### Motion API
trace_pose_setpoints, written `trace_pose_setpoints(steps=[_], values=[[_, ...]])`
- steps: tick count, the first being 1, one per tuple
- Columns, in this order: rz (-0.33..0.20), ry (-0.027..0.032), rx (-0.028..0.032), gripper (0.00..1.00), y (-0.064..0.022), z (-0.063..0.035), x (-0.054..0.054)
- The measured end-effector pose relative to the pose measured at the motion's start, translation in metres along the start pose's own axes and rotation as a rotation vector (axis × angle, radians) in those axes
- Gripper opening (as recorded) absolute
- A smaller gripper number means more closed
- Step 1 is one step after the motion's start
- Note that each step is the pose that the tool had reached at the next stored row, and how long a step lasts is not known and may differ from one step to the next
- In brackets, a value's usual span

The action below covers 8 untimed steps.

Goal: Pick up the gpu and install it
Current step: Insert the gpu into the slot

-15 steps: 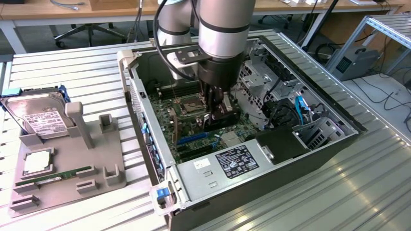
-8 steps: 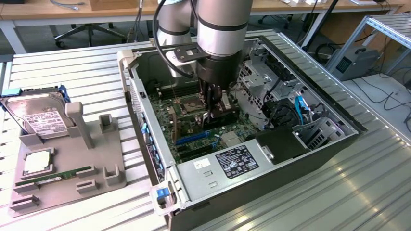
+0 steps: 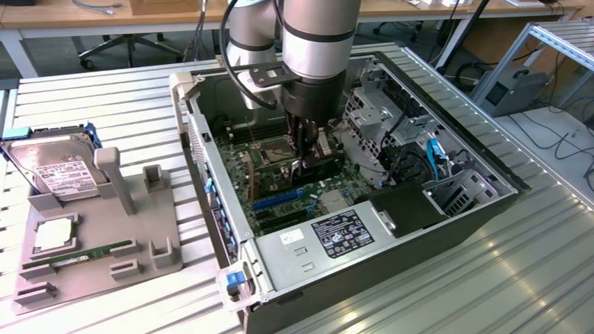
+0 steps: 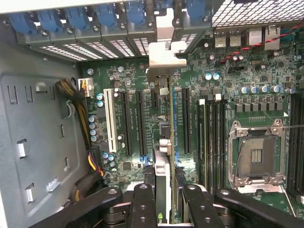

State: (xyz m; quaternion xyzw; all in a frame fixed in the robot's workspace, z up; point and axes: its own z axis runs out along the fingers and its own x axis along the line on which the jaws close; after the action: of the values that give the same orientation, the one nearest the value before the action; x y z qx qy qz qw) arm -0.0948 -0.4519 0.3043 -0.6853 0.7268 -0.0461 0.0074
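Inside the open computer case [image 3: 464, 209], the arm's gripper [image 4: 164, 204] is clamped on the gpu [image 4: 164, 142], holding the card edge-on over the motherboard [image 4: 228, 95] — its silver bracket [image 4: 164, 57] reaching up toward the rear slot covers [image 4: 95, 45]. The pickup is done; the card stands in line with an expansion slot, though whether it is fully seated cannot be told from here. Outside the case, on the exterior view's left, the hard drive [image 3: 55, 170] and RAM stick [image 3: 79, 256] rest on the gray fixture tray [image 3: 139, 271] — untouched.
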Motion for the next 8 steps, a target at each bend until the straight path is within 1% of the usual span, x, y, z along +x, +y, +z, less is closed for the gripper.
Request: trace_pose_setpoints(steps=[8], values=[[0.000, 0.0004, 0.0001, 0.27, 0.0008, 0.0004, -0.0013]])
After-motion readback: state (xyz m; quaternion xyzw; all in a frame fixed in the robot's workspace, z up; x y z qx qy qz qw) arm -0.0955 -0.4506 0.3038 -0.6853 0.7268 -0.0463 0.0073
